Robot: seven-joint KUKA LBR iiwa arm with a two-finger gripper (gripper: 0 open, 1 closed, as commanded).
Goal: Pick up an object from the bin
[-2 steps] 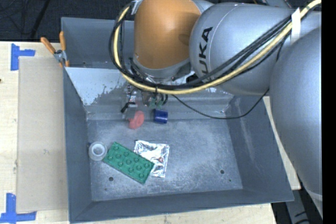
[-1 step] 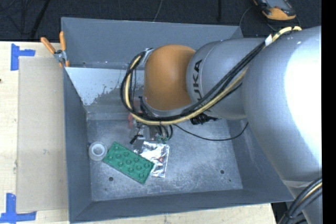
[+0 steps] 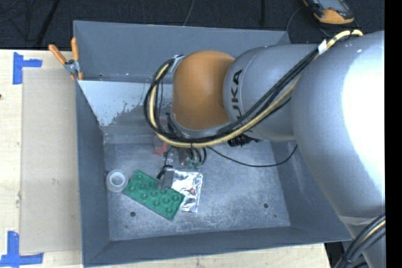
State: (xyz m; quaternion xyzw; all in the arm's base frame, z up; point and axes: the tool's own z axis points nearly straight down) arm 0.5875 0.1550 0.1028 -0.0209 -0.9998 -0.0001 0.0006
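Camera view: looks down into the grey metal bin (image 3: 251, 204). Its flat floor is dull and scuffed with pale speckling, and its smooth sheet walls slope up to the rim.
Landmark: green studded plate (image 3: 151, 193), a thin, flat rectangle of plastic with rows of small round studs. It lies on the bin floor with its long side running diagonally.
Foil packet (image 3: 190, 189): crinkled silver, roughly square, shiny and full of creases. It lies at the plate's right end. Their edges meet, but which overlaps the other cannot be told.
Pale ring (image 3: 116, 181): a small, round, translucent cap or ring just off the plate's upper left corner, close to it but apart.
Reddish piece (image 3: 158, 147): small, above the plate and partly behind the cables. Its kind cannot be made out.
Arm (image 3: 326, 116): a broad, smooth, rounded grey casing to the right of the plate.
Orange cover (image 3: 200, 88): a glossy dome at the wrist, above the plate, with black and yellow cables (image 3: 154, 116) looped round it.
Gripper (image 3: 167, 174): a narrow dark tip below the orange cover, at the plate's upper right edge where the plate and the foil packet meet.
Grip: whether it is open or closed, or has hold of anything, cannot be told, as the tip is dark and mostly hidden under the wrist.
Task's thing: the plate and the foil packet are nearest the tip, and both lie flat on the floor.
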